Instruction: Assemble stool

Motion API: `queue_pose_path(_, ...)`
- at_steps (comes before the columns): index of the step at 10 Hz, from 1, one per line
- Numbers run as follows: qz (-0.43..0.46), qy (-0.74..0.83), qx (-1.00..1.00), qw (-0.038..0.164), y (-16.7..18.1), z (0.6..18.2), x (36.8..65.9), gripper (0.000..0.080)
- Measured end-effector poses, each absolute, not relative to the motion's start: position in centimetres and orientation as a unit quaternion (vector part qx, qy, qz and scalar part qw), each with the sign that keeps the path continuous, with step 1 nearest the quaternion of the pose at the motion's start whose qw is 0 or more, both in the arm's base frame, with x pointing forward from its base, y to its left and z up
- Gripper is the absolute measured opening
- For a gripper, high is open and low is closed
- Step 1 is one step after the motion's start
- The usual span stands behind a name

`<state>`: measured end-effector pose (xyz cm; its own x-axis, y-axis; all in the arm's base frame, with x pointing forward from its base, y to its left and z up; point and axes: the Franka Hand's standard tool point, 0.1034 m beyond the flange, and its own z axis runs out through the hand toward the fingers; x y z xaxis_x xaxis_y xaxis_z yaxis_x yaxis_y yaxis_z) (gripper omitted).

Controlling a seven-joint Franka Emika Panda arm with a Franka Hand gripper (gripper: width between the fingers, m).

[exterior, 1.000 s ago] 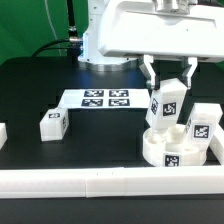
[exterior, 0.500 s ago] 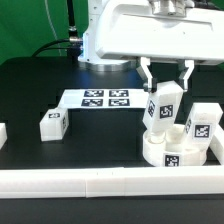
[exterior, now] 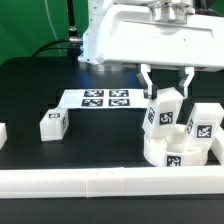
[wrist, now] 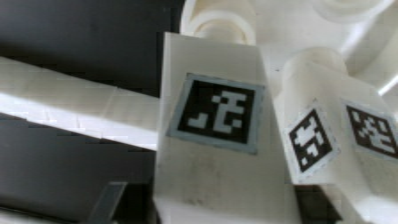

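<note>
Tagged white leg [wrist: 210, 120], close up

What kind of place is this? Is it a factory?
Probably a robot lab, not a factory: a robot hand grips a tagged white leg over a black table, near a marker board of printed tags.

Black table [exterior: 40, 90]: seat [exterior: 150, 151], leg [exterior: 52, 124], marker board [exterior: 105, 99]
</note>
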<state>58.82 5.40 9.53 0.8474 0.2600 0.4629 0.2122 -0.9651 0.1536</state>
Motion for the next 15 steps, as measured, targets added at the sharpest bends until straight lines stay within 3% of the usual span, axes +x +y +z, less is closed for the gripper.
queue_pose_path(6,0.283,0.123,0.949,0.055,4.9,9.1,58.9,0.0324)
queue_pose_path(7,0.282,0.123,0.950,0.055,4.9,9.1,58.8,0.0393)
queue_pose_path(8,0.280,0.123,0.950,0.055,4.9,9.0,58.8,0.0577)
queue_pose_path(11,0.248,0.115,0.961,0.047,4.5,10.2,58.9,0.0643)
queue_pose_path(13,0.236,0.114,0.964,0.044,3.9,11.4,59.1,0.0648)
queue_pose_path(15,0.243,0.128,0.960,0.049,3.9,11.3,59.2,0.0649)
